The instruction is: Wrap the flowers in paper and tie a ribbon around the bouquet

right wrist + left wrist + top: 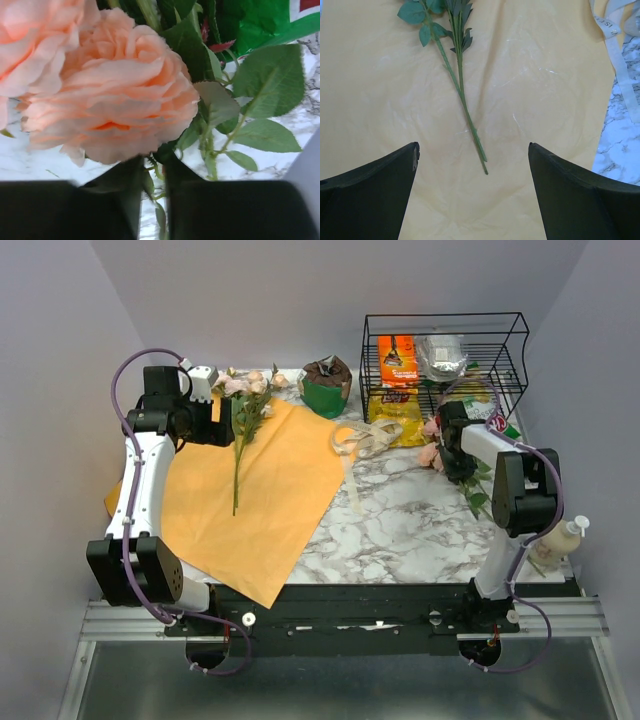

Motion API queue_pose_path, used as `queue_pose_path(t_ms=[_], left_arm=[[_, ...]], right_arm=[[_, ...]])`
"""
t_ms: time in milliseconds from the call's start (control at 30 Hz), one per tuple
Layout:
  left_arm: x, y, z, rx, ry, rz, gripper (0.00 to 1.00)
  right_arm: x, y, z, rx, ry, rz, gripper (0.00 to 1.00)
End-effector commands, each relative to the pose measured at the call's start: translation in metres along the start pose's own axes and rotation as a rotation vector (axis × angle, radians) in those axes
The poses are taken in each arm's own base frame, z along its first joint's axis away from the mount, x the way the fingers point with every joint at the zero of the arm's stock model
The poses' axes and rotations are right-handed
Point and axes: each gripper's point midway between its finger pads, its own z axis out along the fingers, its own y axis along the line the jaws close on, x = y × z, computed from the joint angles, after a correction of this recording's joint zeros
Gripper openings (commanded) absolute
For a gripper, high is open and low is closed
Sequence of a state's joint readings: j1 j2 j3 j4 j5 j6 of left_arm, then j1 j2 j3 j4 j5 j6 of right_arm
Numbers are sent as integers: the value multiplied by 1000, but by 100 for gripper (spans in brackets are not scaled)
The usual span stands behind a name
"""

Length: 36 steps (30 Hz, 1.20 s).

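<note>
Top external: marble table [400, 530] under orange paper [250, 490], grey walls [300, 290].

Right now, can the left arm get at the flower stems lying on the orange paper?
Probably yes. The left gripper is open and pointed at the stems, which lie bare on the paper; nothing covers them or stands between.

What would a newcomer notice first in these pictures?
First, the big orange paper spread over the left side of the table, with long-stemmed flowers lying on it. Next, the peach rose that fills the right wrist view, just above the right gripper, whose fingers stand close together.
</note>
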<state>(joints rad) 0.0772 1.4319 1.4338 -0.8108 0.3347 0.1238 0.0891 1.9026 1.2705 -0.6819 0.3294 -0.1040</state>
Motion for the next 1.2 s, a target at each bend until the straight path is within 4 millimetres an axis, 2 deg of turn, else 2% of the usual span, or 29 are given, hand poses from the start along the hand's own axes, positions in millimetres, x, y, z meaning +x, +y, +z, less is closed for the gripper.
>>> queue_pose_path(t_ms=[0, 33, 67, 167, 233, 300, 333, 367, 500, 533, 600, 633, 667, 700, 767, 800, 833, 900, 933, 967, 1000, 1033, 1067, 1133, 1167], left_arm=[[-6, -7, -10, 27, -34, 9, 99], [-7, -8, -11, 29, -37, 9, 99], [-7, -8, -11, 29, -37, 9, 99], [-7, -8, -13, 31, -39, 9, 99], [-9, -10, -15, 36, -44, 16, 99], [-12, -14, -18, 52, -57, 22, 99], [-13, -16, -19, 62, -60, 23, 99], [-14, -18, -20, 71, -63, 23, 99], [-23, -41, -30, 189, -97, 38, 99], [-24, -47, -31, 220, -101, 45, 99], [-26, -58, -37, 271, -102, 55, 99], [-28, -71, -41, 335, -109, 63, 98], [-28, -78, -44, 365, -104, 66, 95], [-31, -86, -47, 402, -112, 74, 93], [-30, -109, -55, 487, -109, 114, 84], [-32, -114, -62, 502, -119, 140, 83], [-31, -127, -66, 537, -117, 177, 84], [-30, -150, -78, 601, -136, 249, 90], [-32, -157, -83, 620, -150, 264, 93], [-34, -167, -87, 646, -166, 277, 96], [-35, -176, -94, 679, -184, 277, 98], [-37, -181, -96, 699, -192, 268, 99], [-43, -187, -99, 721, -219, 269, 99], [-39, -200, -102, 782, -201, 208, 99], [-44, -203, -101, 787, -227, 209, 99]], right_arm=[[4, -15, 4, 77, 25, -8, 17], [4, -16, 2, 80, 19, -6, 1], [2, -16, -1, 79, 13, -2, 0], [-7, -17, -27, 39, -51, 33, 1], [-12, -11, -57, -13, -104, 49, 1], [-11, 5, -79, -94, -133, 38, 1], [-14, 14, -100, -128, -180, 25, 1], [-14, 26, -111, -188, -199, 4, 1], [-6, 66, -163, -356, -259, -142, 1], [-5, 82, -177, -415, -282, -193, 1], [-7, 105, -217, -575, -372, -239, 1], [-9, 116, -235, -640, -413, -241, 1], [-11, 128, -264, -753, -475, -242, 1], [-23, 133, -285, -815, -560, -225, 1], [-36, 145, -327, -942, -643, -136, 1], [-53, 144, -349, -961, -743, -92, 1], [-59, 151, -364, -1006, -741, -9, 1], [-83, 154, -395, -1048, -838, 60, 1], [-85, 167, -411, -1094, -840, 91, 1], [-93, 169, -424, -1106, -879, 114, 1], [-102, 174, -445, -1152, -949, 123, 1], [-103, 192, -454, -1204, -932, 129, 1], [-108, 198, -463, -1228, -947, 141, 1], [-112, 212, -494, -1313, -978, 147, 1], [-117, 224, -495, -1334, -967, 142, 1]])
